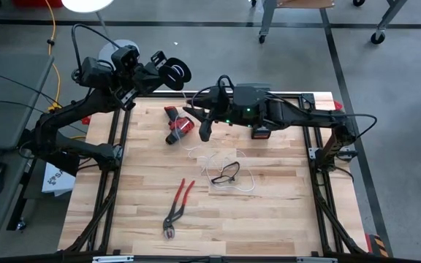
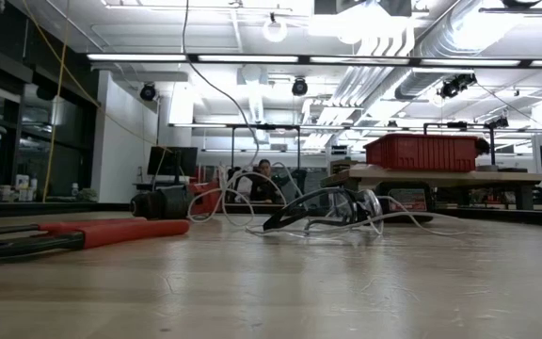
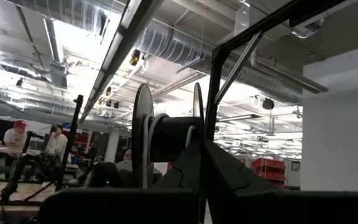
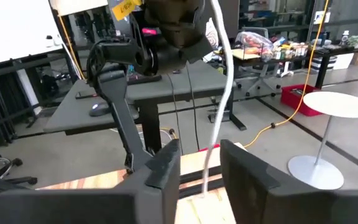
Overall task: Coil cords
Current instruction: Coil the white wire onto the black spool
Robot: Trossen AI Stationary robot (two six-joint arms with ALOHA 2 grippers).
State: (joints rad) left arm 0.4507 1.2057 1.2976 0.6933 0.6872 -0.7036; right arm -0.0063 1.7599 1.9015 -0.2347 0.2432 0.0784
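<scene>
Left gripper (image 1: 168, 69): upper left of the high view, my jaws clamped on the black spool (image 1: 175, 71), held off the table's far edge.
Right gripper (image 1: 205, 130): upper middle of the high view; my fingers (image 4: 164, 163) stand apart with the white cord (image 4: 215, 118) running between them; I cannot tell whether they pinch it.
White cord: loose loops at the table's centre, tangled around safety glasses (image 1: 226, 172).
Pliers (image 1: 177, 207): lower centre, red handles.

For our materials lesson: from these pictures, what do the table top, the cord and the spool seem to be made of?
Table top: pale wood, probably butcher block, shown by plank seams and grain; matte.
Cord: thin, white, limp; likely string or plastic-coated line.
Spool: black, smooth flanges; probably plastic, possibly metal.
</scene>
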